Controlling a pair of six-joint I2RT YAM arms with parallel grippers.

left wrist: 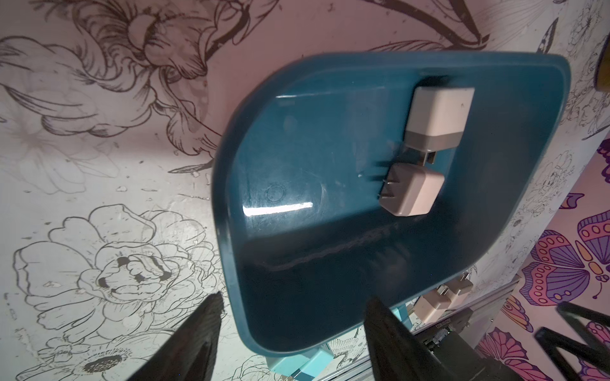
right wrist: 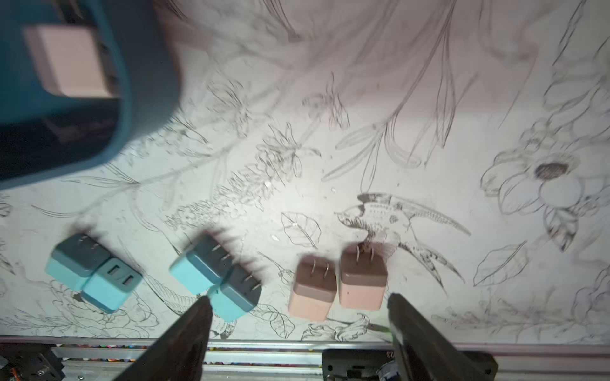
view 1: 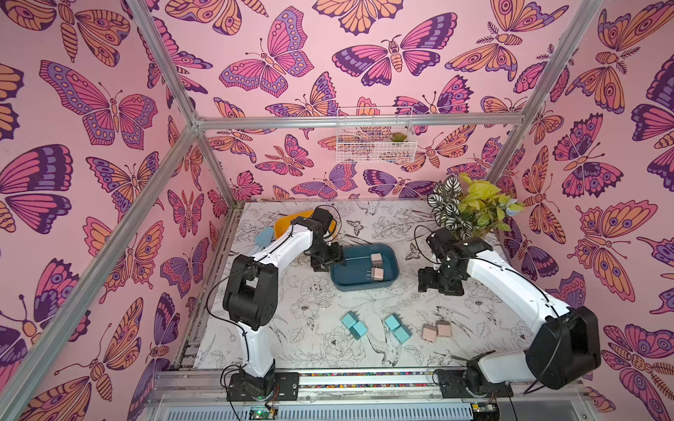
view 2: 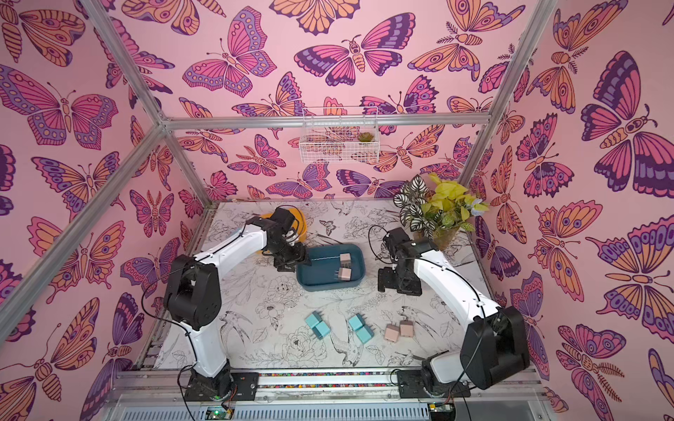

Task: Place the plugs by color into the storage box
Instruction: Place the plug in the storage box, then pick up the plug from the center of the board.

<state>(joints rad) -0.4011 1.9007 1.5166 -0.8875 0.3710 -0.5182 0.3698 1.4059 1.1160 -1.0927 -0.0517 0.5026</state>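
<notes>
1. Two pink plugs (view 1: 376,260) already lie in the blue tray (view 1: 359,288), mid-frame in both top views, tucked toward its right end, one just beside the other.
2. Two more pinks (view 1: 429,333) sit on the table (view 1: 481,328), lower right of centre, side by side. Whether they touch, I can't tell. In the right wrist view their prongs point toward the upper frame.
3. Left of them, along the same lower band, are the near teal pair (view 1: 397,328) and the far teal pair (view 1: 353,324), each pair pressed close together.
4. The right gripper (right wrist: 298,297) is spread wide and carries nothing. In both top views it hangs right of the tray, with the loose pinks almost straight below it in the frame. In its wrist view they sit between the two fingers, toward the right-hand one.
5. The left gripper (left wrist: 293,296) is also spread and empty, at the tray's left end. In its wrist view the tray's rim runs between the fingers; whether it touches, I can't tell.
6. My read is that the right arm is much the nearer to those pinks, so the next pick is its job. It would drop toward the lower frame and centre on one plug only, since jaws this wide could straddle both.
7. The orange tray (view 1: 284,222), upper left behind the left arm, is mostly hidden. It is probably where the teals go.
</notes>
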